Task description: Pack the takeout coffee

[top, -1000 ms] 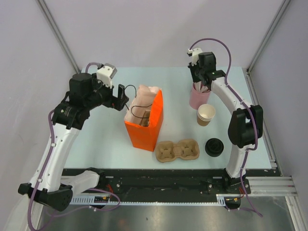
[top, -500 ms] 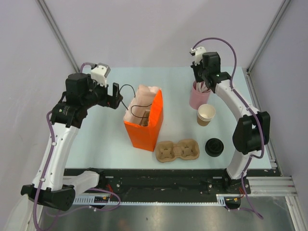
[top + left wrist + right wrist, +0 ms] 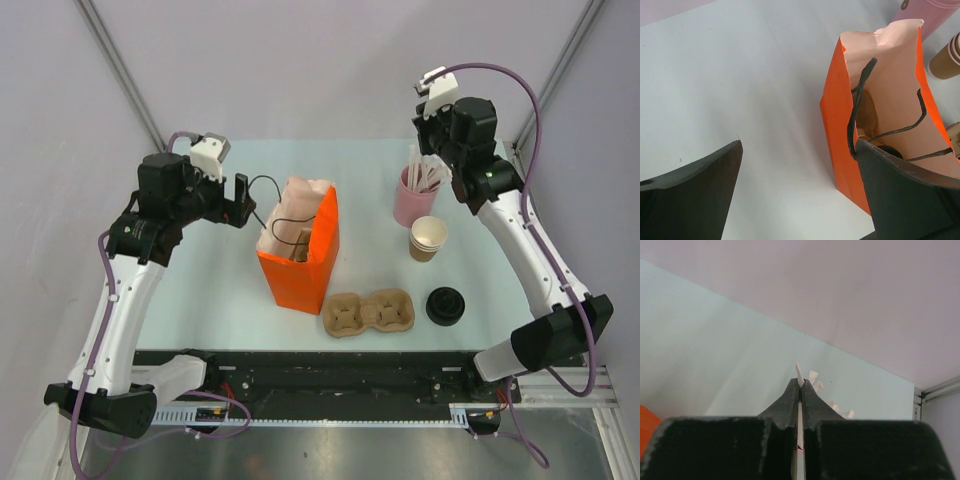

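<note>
Currently lidded brown kraft paper coffee cup [image 3: 866, 112] sits inside orange paper bag [image 3: 837, 125], just right of left gripper [image 3: 799, 145]; cup axis unclear, mostly hidden. That left gripper gapes wide, empty; right gripper [image 3: 801, 385] pinches thin white straw [image 3: 798, 371].

The orange bag [image 3: 840, 145] hides most of the takeout coffee [image 3: 869, 112]; the right gripper [image 3: 801, 386] covers the pinched straw [image 3: 799, 372] below its tip.

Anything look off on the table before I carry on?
Nothing spilled or damaged. The bag stands upright, one cord handle leaning out towards the open left gripper. A lid lies loose beside the empty carrier. The right gripper is shut on one straw.
</note>
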`<state>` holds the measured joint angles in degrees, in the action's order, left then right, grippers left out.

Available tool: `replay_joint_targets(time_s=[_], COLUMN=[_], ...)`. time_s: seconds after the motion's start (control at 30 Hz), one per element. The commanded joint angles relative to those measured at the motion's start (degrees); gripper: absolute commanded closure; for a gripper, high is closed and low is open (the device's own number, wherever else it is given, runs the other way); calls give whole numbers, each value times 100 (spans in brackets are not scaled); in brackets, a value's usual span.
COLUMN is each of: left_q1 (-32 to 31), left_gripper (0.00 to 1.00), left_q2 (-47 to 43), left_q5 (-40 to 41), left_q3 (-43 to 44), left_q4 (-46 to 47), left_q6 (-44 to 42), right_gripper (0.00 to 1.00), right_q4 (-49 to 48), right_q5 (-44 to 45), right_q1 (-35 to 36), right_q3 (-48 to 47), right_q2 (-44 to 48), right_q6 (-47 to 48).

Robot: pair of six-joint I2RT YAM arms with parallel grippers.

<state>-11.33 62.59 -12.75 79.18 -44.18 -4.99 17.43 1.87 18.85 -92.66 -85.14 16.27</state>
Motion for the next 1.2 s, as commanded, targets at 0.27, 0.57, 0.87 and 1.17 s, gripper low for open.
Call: replay_joint_targets(time_s=[0.27,0.57,0.87,1.17], left_q1=[61,87,114,140], left_gripper=[0,0,0,0], left_q2=[-133,-203,-265,-300], left_q5=[-140,-131,-166,-166], left_q3=[-87,-69,-87,-95], left_q4=[173,173,182,173], left_q6=[-221,-213,-212,-239], right_gripper=[100,100,100,100], right_q4=[-591,-951,-1610,-1884], right_q5=[-424,-1109,-1627,-1970], right_q1=[909,2350,2746,2729], right_q3=[-156,-533,-481,-209], right_q2=[1096,1132,754,77], right_q6=[-107,-458,-643,-783])
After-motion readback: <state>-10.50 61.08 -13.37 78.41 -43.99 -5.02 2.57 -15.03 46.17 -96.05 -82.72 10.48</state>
